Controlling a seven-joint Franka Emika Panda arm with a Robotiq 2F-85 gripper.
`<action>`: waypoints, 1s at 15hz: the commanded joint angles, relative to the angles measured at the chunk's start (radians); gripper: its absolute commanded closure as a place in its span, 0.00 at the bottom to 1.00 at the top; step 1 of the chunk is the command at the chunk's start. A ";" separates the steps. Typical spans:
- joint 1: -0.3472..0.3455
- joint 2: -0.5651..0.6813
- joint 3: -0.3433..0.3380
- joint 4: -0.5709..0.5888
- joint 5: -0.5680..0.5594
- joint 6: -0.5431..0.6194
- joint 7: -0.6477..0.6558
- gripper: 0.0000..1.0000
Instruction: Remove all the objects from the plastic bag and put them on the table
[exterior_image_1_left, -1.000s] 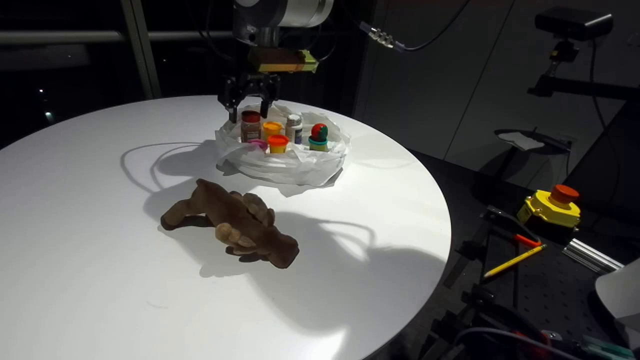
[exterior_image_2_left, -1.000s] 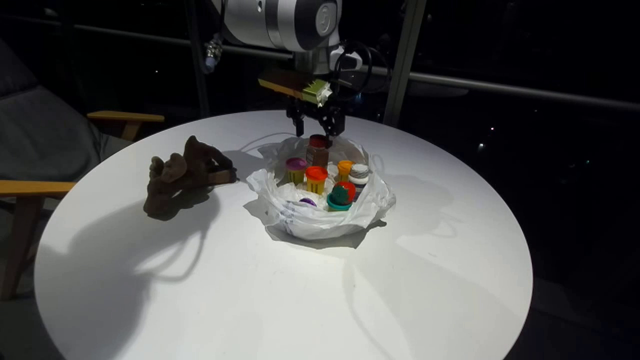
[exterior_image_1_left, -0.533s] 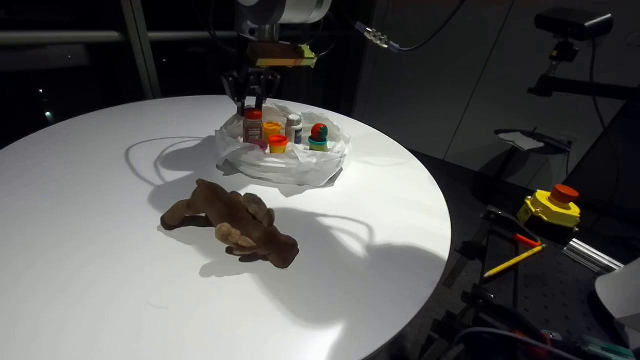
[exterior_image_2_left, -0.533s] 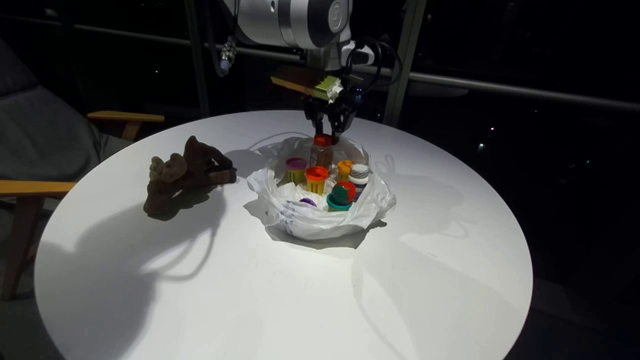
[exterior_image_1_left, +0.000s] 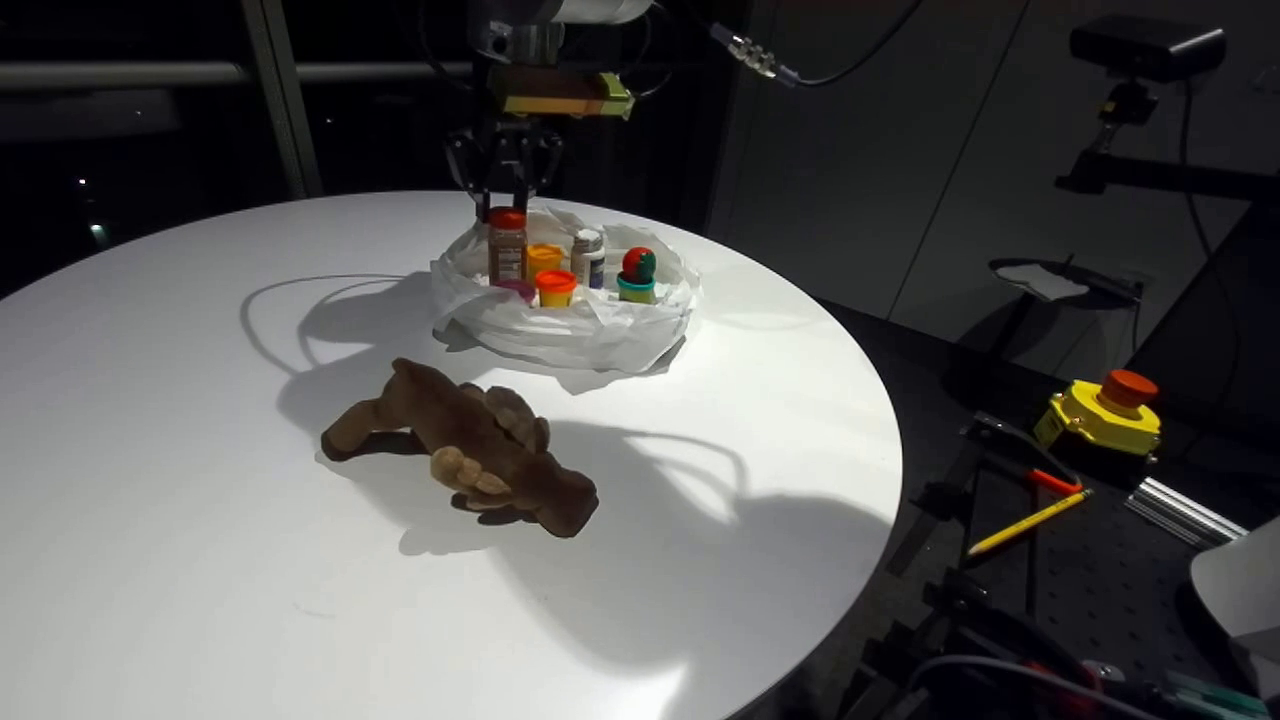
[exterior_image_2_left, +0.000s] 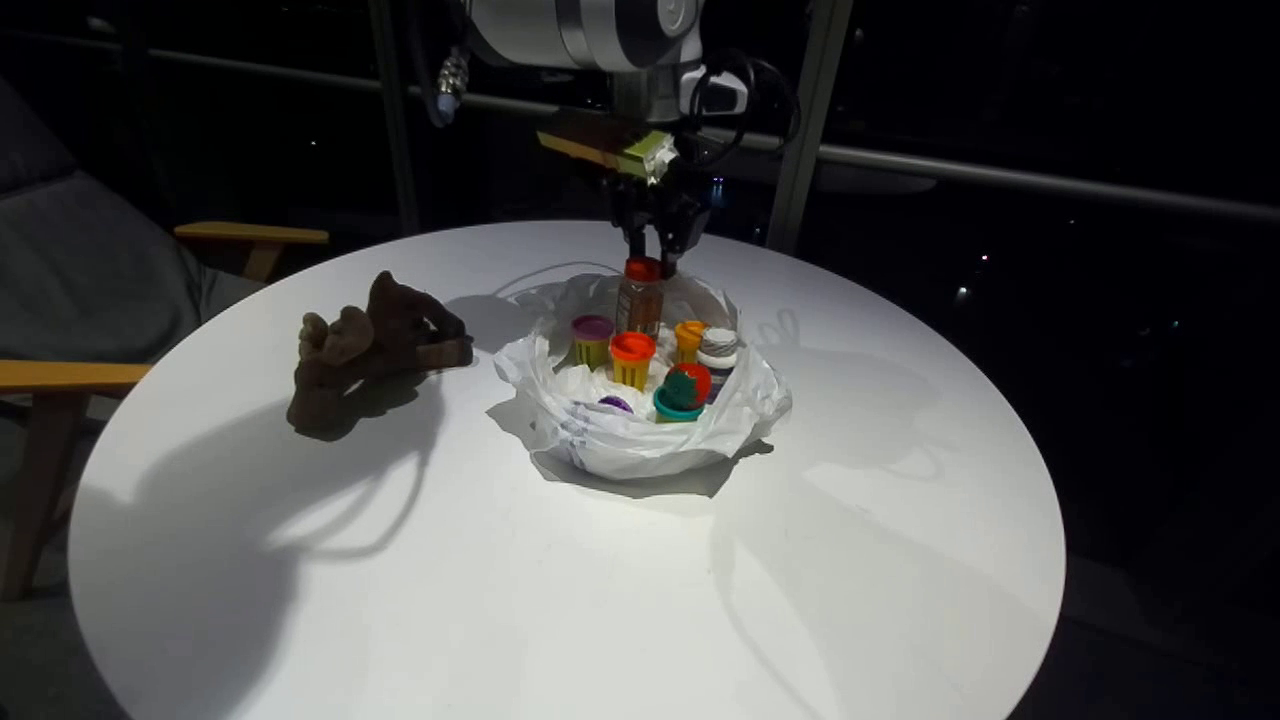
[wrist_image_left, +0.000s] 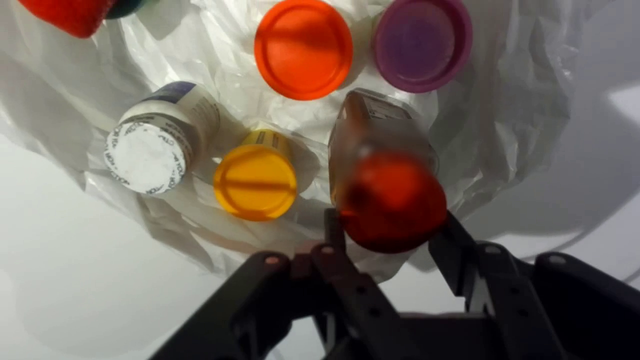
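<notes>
Wrist view: lidded jars (wrist_image_left: 303, 49) stand near the red-capped bottle (wrist_image_left: 392, 195).

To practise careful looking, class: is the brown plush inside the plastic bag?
No, an exterior view shows the plush lying on the table, apart from the bag.

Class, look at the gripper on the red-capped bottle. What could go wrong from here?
The gripper holds the red-capped bottle near its top, so it may slip or swing. A swing might topple the purple-lidded jar beside it. The wrinkled plastic bag rises loosely around them and could snag.
</notes>
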 joint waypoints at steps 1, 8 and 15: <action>0.051 -0.138 -0.010 -0.061 -0.023 -0.103 0.055 0.78; 0.138 -0.432 0.022 -0.339 -0.098 -0.173 0.105 0.78; 0.099 -0.539 0.110 -0.613 -0.035 -0.047 0.012 0.78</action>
